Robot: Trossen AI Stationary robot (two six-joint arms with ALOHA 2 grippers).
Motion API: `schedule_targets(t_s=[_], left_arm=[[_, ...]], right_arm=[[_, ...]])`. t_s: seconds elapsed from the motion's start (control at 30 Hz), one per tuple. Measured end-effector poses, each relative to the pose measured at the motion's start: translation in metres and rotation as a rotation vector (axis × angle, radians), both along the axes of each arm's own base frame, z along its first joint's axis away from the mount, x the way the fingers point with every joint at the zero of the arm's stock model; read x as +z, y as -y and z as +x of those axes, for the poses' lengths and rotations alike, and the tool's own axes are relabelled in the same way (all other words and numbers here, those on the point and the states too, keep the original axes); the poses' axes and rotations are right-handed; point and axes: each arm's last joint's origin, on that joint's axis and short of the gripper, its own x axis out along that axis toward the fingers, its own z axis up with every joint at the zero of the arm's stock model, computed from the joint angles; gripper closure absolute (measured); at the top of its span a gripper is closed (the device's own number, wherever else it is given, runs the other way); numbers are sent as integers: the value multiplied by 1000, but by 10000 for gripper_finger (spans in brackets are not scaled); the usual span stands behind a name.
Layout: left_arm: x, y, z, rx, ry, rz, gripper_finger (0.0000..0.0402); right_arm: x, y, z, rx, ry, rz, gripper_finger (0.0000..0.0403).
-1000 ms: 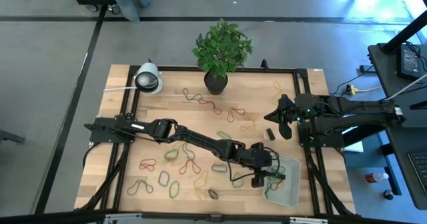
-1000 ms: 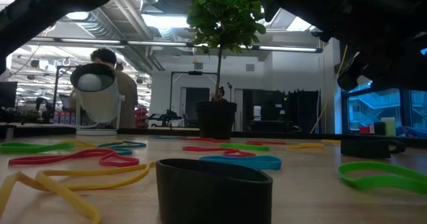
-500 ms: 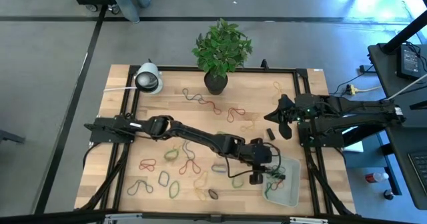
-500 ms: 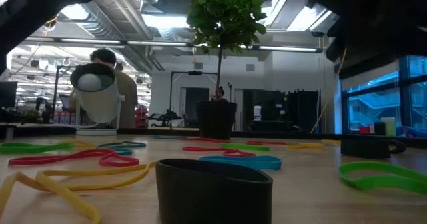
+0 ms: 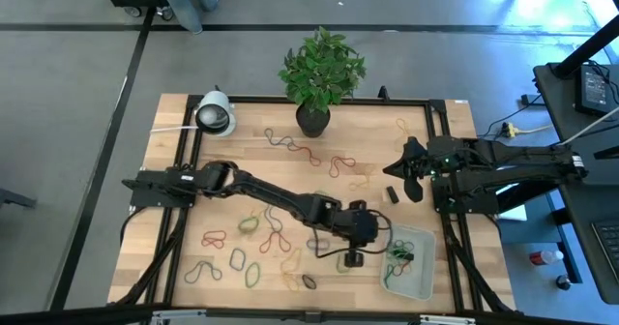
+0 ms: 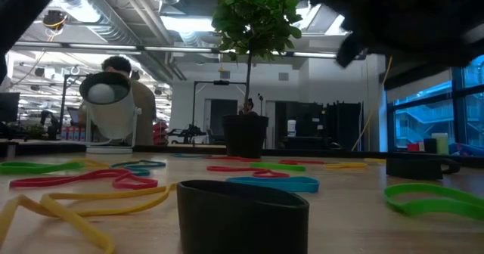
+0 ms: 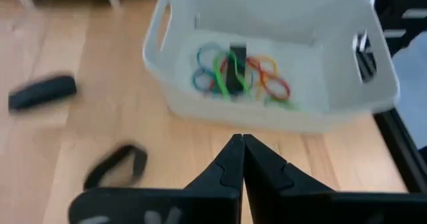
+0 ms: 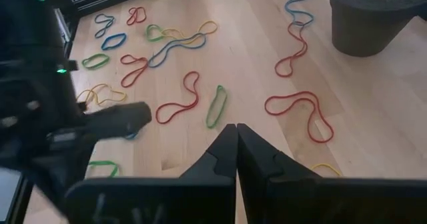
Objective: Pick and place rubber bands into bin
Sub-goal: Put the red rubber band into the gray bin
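Note:
The bin (image 5: 414,277), a pale shallow tray, stands at the near right of the table, with several coloured rubber bands (image 7: 233,74) lying in it. Many more rubber bands (image 5: 261,238) lie loose on the wood, some in the right wrist view (image 8: 177,104). My left gripper (image 5: 354,258) hangs shut and empty over the table just left of the bin (image 7: 267,111); in its own view (image 7: 239,144) the fingertips meet. My right gripper (image 5: 395,170) waits shut (image 8: 236,134) at the right, farther back.
A potted plant (image 5: 312,120) and a white round device (image 5: 215,114) stand at the far edge. A small black block (image 5: 392,194) lies left of the right gripper. A black band (image 7: 117,167) lies near the left gripper. A dark ring (image 6: 242,216) fills the low view's foreground.
My left gripper has drawn back from the bin's left edge toward the table's left and risen a little. Its fingers, spread at the bin before, now stand together. The bands stay in the bin.

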Motion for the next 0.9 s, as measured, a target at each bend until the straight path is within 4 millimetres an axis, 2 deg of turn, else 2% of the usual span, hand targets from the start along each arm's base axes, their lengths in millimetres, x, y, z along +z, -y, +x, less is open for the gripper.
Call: schedule_targets(t_s=[0.2,0.4,0.7,0.9], left_arm=[[-3,-9,-55,60,117,-50,400],[-5,-26,-126,115,159,-66,400],[2,-56,-224,141,218,-63,400],[-2,-71,-278,157,278,-121,400]], right_arm=[[-2,3,13,-63,6,-66,394],[-19,7,56,-103,-28,-90,356],[-49,40,129,-240,-301,-41,271],[-69,70,166,-297,-563,2,247]])
